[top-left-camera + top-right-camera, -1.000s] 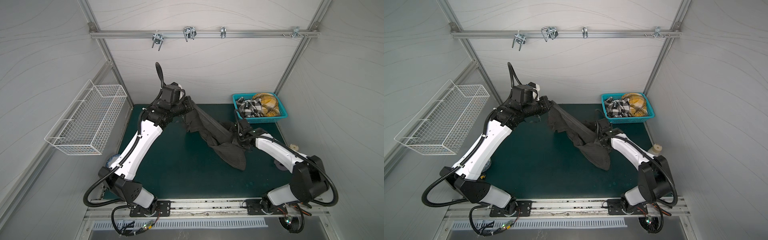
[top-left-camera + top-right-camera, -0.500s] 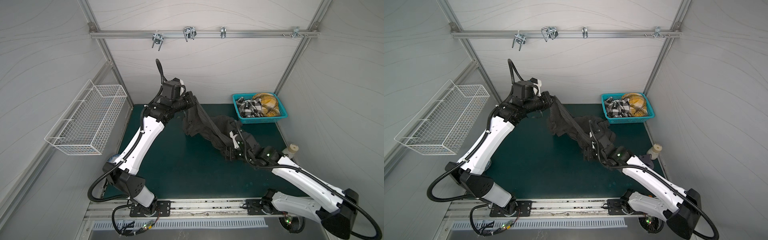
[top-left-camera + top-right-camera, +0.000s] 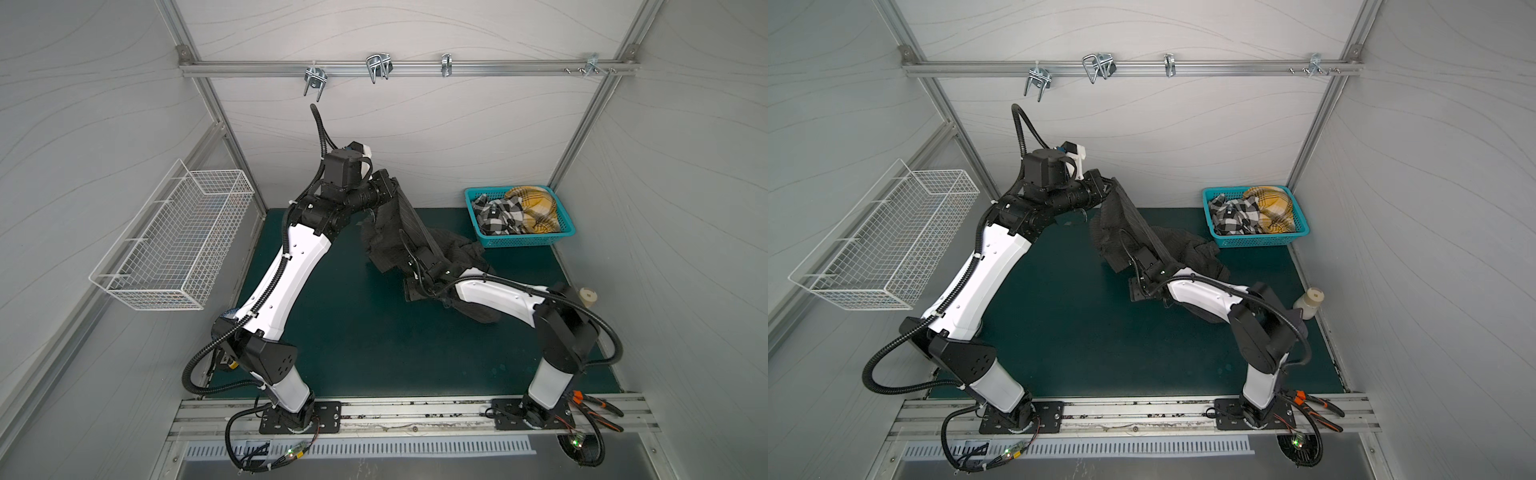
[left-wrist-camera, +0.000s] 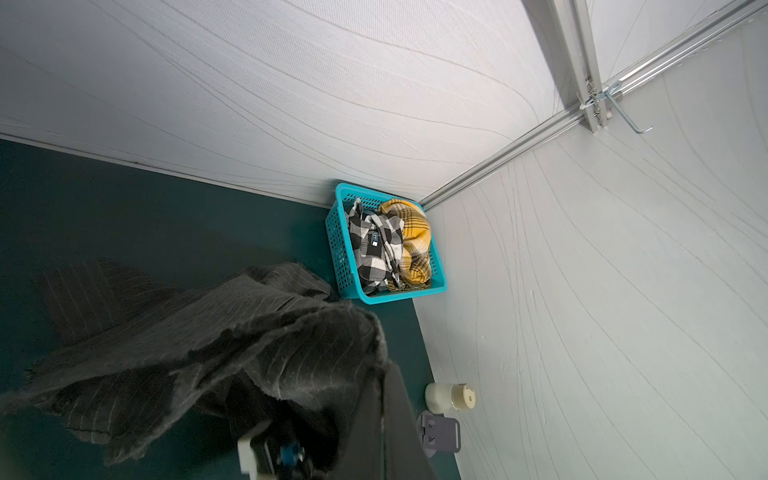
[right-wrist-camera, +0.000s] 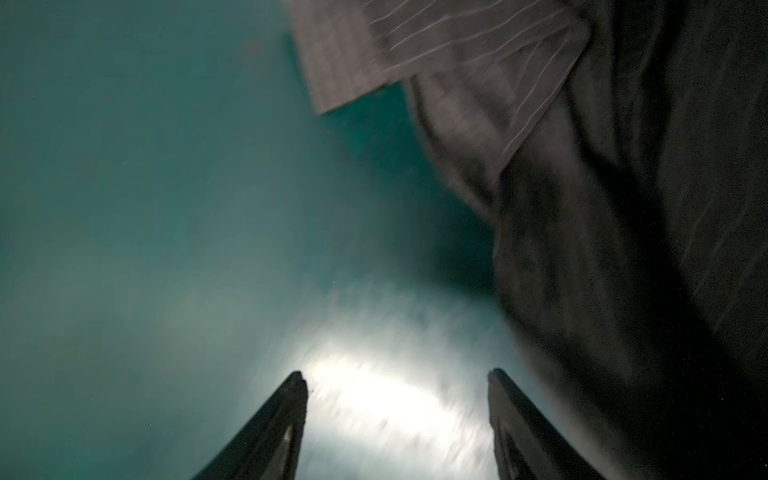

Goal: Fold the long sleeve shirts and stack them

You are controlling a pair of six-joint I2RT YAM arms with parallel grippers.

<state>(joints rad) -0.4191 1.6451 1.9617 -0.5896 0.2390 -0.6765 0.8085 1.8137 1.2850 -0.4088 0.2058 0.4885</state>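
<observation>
A dark charcoal pinstriped shirt hangs from my left gripper, which is shut on its upper edge near the back wall. The cloth trails down onto the green mat. In the left wrist view the shirt drapes off the closed gripper. My right gripper is open low over the mat beside the shirt's lower part, with only mat between its fingers. A black-and-white checked shirt and a mustard plaid shirt lie crumpled in a teal basket.
A white wire basket hangs on the left wall. A small white bottle stands by the right wall. Orange-handled pliers lie on the front rail. Metal hooks hang from the overhead bar.
My left gripper has lifted the shirt higher toward the back wall. The right arm has swung around quickly, and its gripper now sits to the shirt's lower left, off the cloth.
</observation>
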